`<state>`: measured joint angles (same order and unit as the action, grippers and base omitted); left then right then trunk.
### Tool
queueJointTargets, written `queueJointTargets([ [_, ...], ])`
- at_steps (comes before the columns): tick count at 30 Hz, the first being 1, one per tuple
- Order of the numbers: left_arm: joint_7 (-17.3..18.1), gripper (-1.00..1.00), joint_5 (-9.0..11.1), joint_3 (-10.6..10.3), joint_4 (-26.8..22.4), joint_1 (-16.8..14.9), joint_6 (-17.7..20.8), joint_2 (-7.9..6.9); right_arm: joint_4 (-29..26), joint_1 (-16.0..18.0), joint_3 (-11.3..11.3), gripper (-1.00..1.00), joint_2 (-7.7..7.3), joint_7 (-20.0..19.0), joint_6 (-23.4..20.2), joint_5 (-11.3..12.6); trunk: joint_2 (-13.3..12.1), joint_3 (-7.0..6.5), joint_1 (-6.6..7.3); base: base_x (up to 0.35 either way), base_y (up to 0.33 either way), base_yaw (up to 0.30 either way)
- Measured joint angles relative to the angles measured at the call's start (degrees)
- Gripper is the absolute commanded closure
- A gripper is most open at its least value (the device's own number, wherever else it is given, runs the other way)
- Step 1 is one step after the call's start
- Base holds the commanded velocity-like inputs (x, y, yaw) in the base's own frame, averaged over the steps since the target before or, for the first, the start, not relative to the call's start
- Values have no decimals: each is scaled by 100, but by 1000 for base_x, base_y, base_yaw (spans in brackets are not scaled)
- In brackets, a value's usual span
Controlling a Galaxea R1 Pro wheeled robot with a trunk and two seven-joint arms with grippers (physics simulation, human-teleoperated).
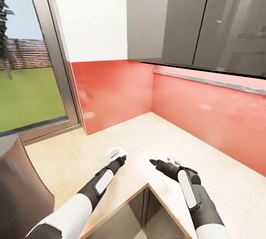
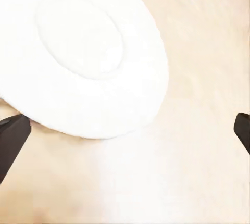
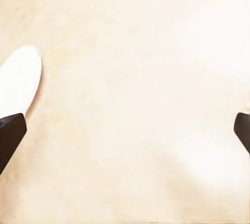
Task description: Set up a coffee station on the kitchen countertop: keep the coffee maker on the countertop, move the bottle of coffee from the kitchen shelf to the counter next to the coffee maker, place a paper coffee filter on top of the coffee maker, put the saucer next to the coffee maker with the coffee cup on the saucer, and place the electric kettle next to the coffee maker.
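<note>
Bright, even daylight from the window (image 1: 22,83); glossy red backsplash (image 1: 207,117) shows soft glare; wrist views look overexposed, washed pale.

I have both arms stretched forward and angled slightly inward, my left gripper (image 1: 120,158) and right gripper (image 1: 153,162) held low and near each other, each with fingers (image 2: 11,139) spread wide apart.

You have a smooth, pale beige mottled kitchen countertop (image 1: 122,135) across the lower frame. The saucer (image 2: 83,52), upper left in the left wrist view, looks smooth and glazed white. The red backsplash (image 1: 207,120) and the grey wall cabinets (image 1: 207,17) at upper right are glossy.
</note>
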<state>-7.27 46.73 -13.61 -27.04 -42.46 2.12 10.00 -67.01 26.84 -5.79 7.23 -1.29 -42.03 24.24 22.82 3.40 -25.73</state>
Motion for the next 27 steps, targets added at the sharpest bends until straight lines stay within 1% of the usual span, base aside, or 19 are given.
queueJointTargets([
  [8, 1, -100, 2, 0, -4, 4, -9, 0, 0, 0, 8, -100, 0, 1, 0, 0, 0, 0, 0, 0, 0, -224],
  [15, 20, -100, 13, -4, -27, 24, 3, 0, 0, 0, 11, -100, 4, -1, 0, -4, 0, 0, 0, 0, 0, -52],
  [19, 196, -100, 102, -8, -39, 32, 34, 0, 1, 0, 16, -100, 8, -2, 0, -6, -3, 2, -1, 0, 0, -6],
  [21, 369, -100, 98, -11, -43, 36, 40, 0, 1, 0, 17, -100, 8, -3, 0, -8, -3, 2, -1, -10, 5, -2],
  [23, 453, -100, 94, -17, -47, 38, 40, 0, 1, 0, 17, -100, 8, -2, 0, -10, -5, 1, -2, -144, 68, -1],
  [27, 521, -100, 76, -20, -54, 39, 36, 0, 1, 0, 18, -100, 8, -4, 1, -9, -4, 1, -4, -246, 118, 0],
])
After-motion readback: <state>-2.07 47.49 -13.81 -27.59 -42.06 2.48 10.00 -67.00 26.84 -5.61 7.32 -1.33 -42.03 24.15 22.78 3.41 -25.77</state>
